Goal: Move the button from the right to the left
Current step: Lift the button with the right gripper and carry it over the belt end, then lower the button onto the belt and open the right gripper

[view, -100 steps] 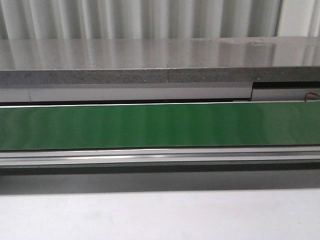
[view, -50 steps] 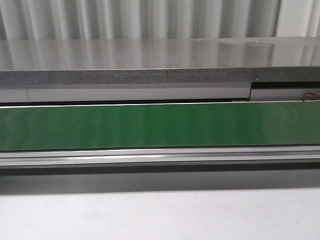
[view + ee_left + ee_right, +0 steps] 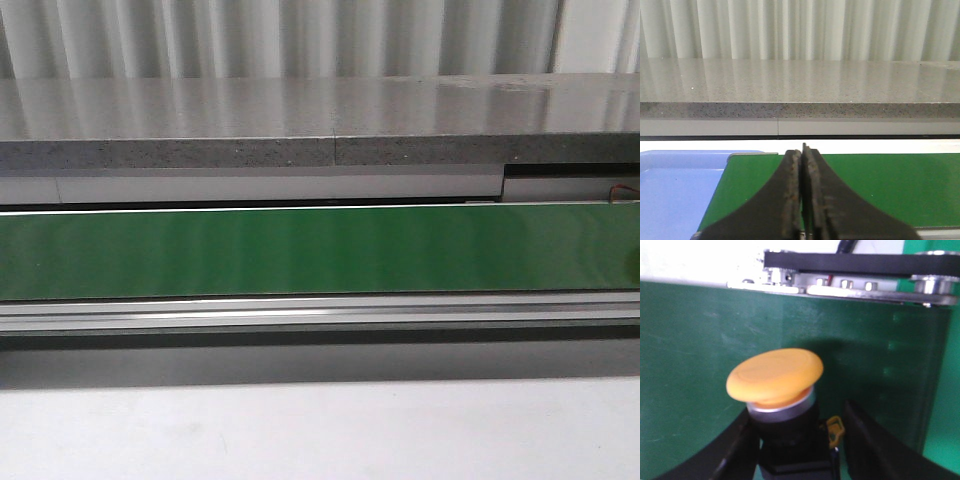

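One round matte-orange button (image 3: pixel 775 377) sits between the right pincer's (image 3: pixel 797 440) black fingers.

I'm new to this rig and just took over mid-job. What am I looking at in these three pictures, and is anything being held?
This is a two-armed robot facing a green conveyor belt with a grey stone-like ledge behind it. The front view looks forward over the belt; neither arm nor the button shows there. The left wrist view looks out along the left gripper, whose fingers are pressed together with nothing between them; a blue tray sits beside the belt's end. The right wrist view shows the right gripper with its fingers on either side of the button, a yellow-orange cap on a dark body, above the belt. It looks gripped, though contact is hard to confirm.
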Controlling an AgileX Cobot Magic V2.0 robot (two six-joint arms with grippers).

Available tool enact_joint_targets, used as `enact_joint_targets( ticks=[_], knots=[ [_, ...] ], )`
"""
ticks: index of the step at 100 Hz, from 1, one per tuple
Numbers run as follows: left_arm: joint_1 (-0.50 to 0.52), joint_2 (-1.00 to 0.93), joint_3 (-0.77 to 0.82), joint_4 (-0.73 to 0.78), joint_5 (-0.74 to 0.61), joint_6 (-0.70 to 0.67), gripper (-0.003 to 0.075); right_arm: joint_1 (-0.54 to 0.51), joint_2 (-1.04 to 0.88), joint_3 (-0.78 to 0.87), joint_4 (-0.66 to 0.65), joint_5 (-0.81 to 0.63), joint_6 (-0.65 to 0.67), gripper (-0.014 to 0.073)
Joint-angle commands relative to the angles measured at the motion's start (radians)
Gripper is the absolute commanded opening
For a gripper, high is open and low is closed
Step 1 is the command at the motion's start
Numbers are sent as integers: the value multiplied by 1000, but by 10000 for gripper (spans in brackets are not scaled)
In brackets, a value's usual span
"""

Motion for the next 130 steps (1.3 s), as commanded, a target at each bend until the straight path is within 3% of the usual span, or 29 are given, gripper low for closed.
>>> enact_joint_targets(
  ticks=[1,12,19,26,36,47,70,94,116,130],
  knots=[
    [-5,-35,25,-9,-80,-5,-20,-1,-51,-17,-23,-26,24,61],
    [-5,-35,25,-9,-80,-5,-20,-1,-48,-16,-29,-26,32,71],
    [-5,-35,25,-9,-80,-5,-20,-1,-39,-16,-29,-23,33,134],
    [-5,-35,25,-9,-80,-5,-20,-1,-29,-15,-29,-15,33,255],
    [-5,-35,25,-9,-80,-5,-20,-1,-20,-14,-29,3,35,491],
    [-5,-35,25,-9,-80,-5,-20,-1,-30,-14,-13,4,35,665],
    [-5,-35,25,-9,-80,-5,-20,-1,-140,-14,42,-59,24,647],
    [-5,-35,25,-9,-80,-5,-20,25,-383,17,72,-180,4,645],
    [-5,-35,25,-9,-80,-5,-20,78,-719,314,74,-562,-146,645],
    [-5,-35,25,-9,-80,-5,-20,82,-904,524,74,-679,-193,645]
  ],
)
